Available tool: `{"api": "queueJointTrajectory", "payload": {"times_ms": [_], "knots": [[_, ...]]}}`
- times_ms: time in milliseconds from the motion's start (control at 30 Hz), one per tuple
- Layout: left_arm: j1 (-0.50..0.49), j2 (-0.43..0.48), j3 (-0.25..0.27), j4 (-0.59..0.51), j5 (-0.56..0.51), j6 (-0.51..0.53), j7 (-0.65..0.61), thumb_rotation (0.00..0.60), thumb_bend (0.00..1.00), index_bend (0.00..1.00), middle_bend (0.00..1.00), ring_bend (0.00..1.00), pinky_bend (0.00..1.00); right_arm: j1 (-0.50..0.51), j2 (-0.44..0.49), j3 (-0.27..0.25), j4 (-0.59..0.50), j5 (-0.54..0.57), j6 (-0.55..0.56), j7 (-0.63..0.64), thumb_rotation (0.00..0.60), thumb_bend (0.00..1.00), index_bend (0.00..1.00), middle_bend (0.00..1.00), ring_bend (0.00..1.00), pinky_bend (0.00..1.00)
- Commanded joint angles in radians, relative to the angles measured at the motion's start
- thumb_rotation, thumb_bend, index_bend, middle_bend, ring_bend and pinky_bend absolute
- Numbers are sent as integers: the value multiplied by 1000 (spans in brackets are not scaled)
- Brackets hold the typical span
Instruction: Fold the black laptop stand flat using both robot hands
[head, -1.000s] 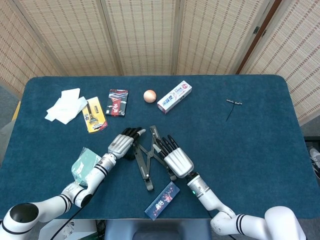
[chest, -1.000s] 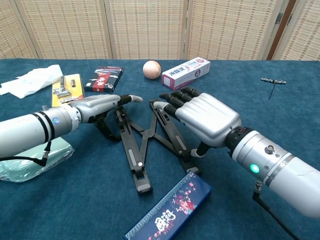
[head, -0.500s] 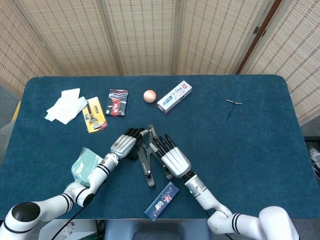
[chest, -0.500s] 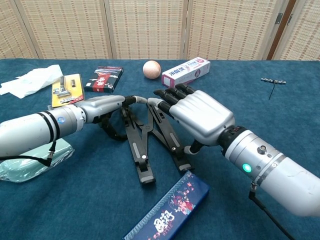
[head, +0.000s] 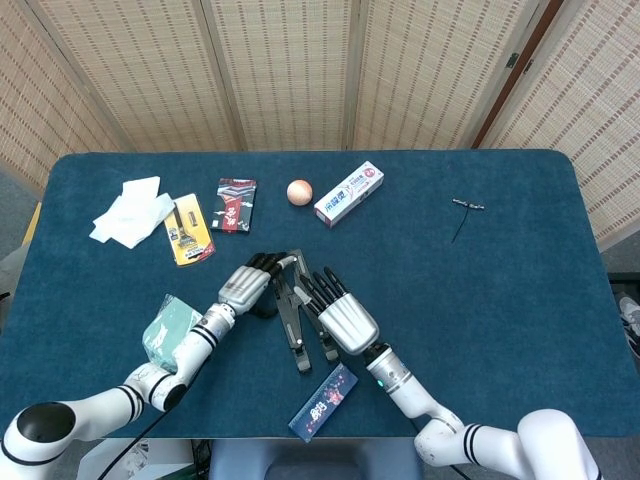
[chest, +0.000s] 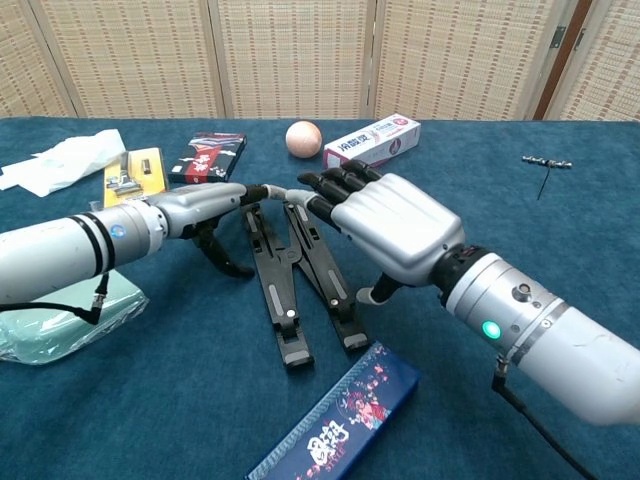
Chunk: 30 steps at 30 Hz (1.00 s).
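Left robot hand (chest: 205, 208): fingers extended, pressing far end of laptop stand (chest: 295, 275) from left; no closed grasp evident. Right robot hand (chest: 385, 225): fingers extended, pressing same end from right; nothing enclosed.
Laptop stand: black, lying near middle of desk (head: 480, 300), between both hands. Two legs drawn nearly parallel, narrow gap remaining at near ends. Fold judged almost complete; final closing of legs outstanding.
Containers: toothpaste box (head: 349, 195), closed, contents not visible. No open containers seen.
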<state>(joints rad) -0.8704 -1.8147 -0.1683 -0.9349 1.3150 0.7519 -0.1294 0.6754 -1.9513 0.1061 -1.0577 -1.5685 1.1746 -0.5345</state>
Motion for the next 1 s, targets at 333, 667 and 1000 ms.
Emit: {"api": "queueJointTrajectory", "payload": {"times_ms": [333,667,1000], "knots": [[91,169,-16,-195,-67,110,125,600,211,0,0,0,0,129,375,0,-333,-21,-244,105,600,0,0,0,0,0],[160,280,-26,-327,-138,178,203,600,210,0,0,0,0,335,481,-35,-294,-122,-484,296,600,0,0,0,0,0],[187,314,-31,-358,-157,204,206,600,210,0,0,0,0,462,432,-101,-168,-221,-536,434,600,0,0,0,0,0]]}}
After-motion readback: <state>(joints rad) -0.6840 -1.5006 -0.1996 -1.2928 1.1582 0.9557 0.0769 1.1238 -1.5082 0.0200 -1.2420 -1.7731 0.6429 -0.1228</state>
